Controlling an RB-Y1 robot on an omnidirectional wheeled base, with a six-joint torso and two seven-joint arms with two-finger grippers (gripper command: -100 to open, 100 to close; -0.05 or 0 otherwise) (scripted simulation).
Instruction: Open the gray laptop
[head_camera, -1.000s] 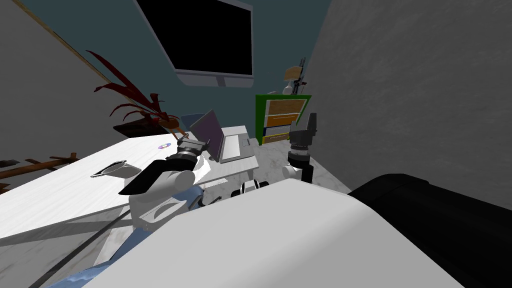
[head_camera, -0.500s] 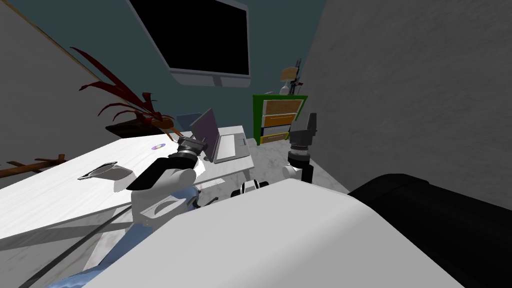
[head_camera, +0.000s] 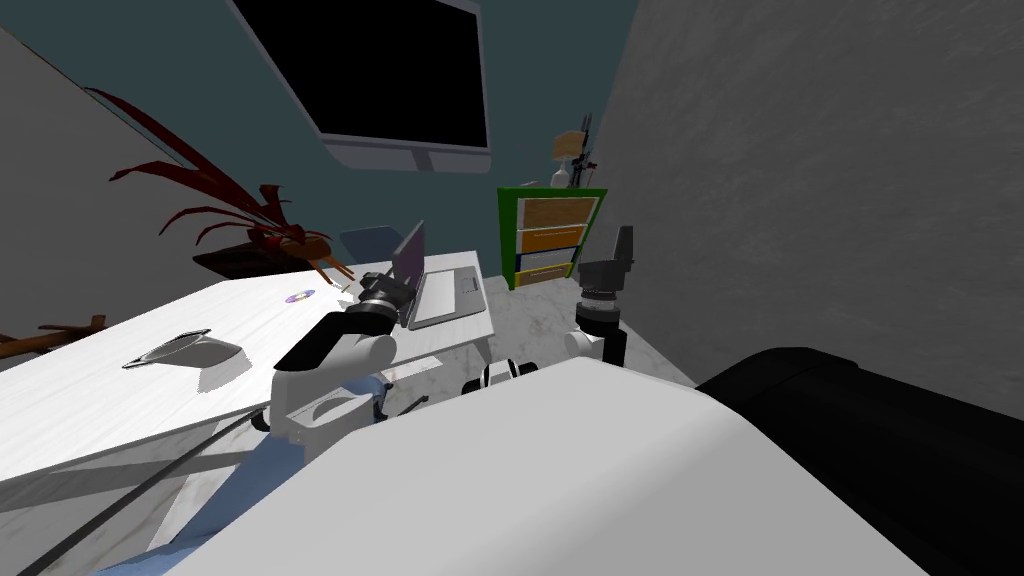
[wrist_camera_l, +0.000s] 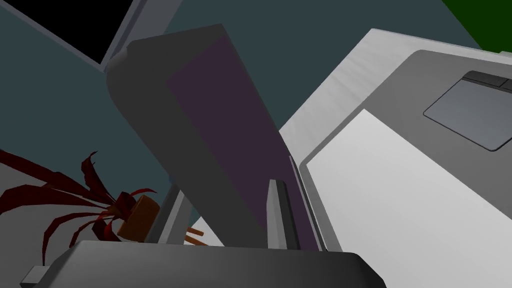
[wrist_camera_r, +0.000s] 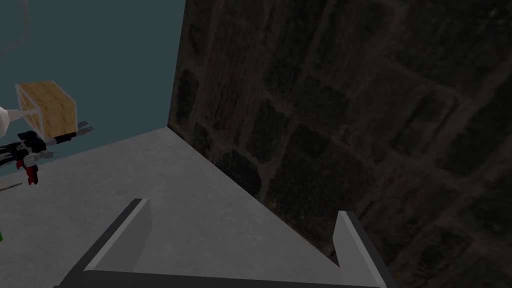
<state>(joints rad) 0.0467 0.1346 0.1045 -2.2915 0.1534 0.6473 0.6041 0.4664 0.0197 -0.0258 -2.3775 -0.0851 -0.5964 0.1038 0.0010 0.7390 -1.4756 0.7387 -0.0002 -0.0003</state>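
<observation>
There is one counter (head_camera: 120, 400), and on it one laptop (head_camera: 432, 282), one small disc (head_camera: 298, 296) and one grey scoop-like object (head_camera: 185, 352). There is also one red-leaved plant (head_camera: 225, 200), one green drawer cabinet (head_camera: 552, 235) and one black screen (head_camera: 380, 70).

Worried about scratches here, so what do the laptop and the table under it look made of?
The laptop has a plain matte grey shell, metal or plastic, I can't tell which. The table is white with faint streaked grain, perhaps painted wood.
</observation>
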